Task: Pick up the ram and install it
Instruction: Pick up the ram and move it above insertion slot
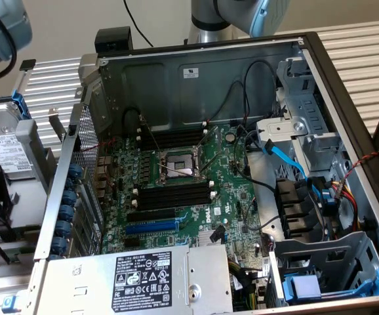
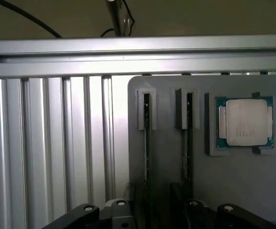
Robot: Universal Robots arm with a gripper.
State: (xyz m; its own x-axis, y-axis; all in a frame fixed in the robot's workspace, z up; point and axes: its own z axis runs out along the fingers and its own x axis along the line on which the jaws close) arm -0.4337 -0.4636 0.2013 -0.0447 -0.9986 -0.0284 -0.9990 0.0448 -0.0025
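So the gripper point(image 2: 152, 210) hangs over the grey plastic holder tray point(image 2: 233, 191), jaws spread wide and nothing in them. The ram point(image 2: 147, 138), a long thin green circuit-board stick, stands on edge in its tray slot. Looks like its long axis runs straight out from the gap between the black fingers point(image 2: 131, 205). A second stick point(image 2: 189, 138) stands just beside it, parallel.
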